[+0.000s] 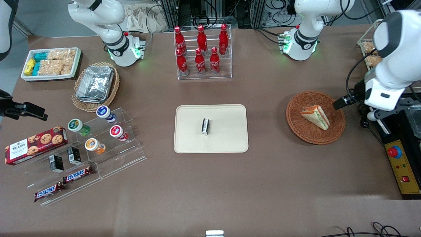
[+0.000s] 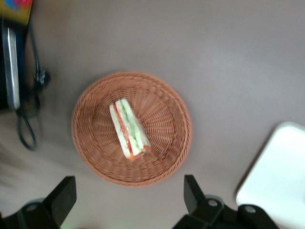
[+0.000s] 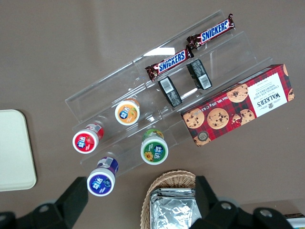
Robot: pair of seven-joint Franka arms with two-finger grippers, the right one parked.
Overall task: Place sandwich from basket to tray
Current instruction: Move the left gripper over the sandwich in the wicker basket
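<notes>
The sandwich [image 1: 315, 116], a pale bread wedge with orange, red and green filling, lies in the round reddish-brown wicker basket [image 1: 296, 128] toward the working arm's end of the table. In the left wrist view the sandwich [image 2: 129, 129] rests near the middle of the basket [image 2: 95, 157]. My gripper [image 2: 127, 195] hangs high above the table just off the basket's rim, open, with nothing between its fingers [image 2: 193, 193]. The cream tray [image 1: 197, 141] lies flat at the table's middle, and its corner [image 2: 281, 181] shows beside the basket. A small black-and-white packet [image 1: 205, 126] lies on the tray.
A clear rack of red cola bottles [image 1: 204, 52] stands farther from the front camera than the tray. A yellow control box [image 1: 403, 168] sits at the table edge near the basket. Foil packs in a tan basket [image 1: 95, 84], a snack bin [image 1: 51, 62] and a clear snack stand [image 1: 82, 148] lie toward the parked arm's end.
</notes>
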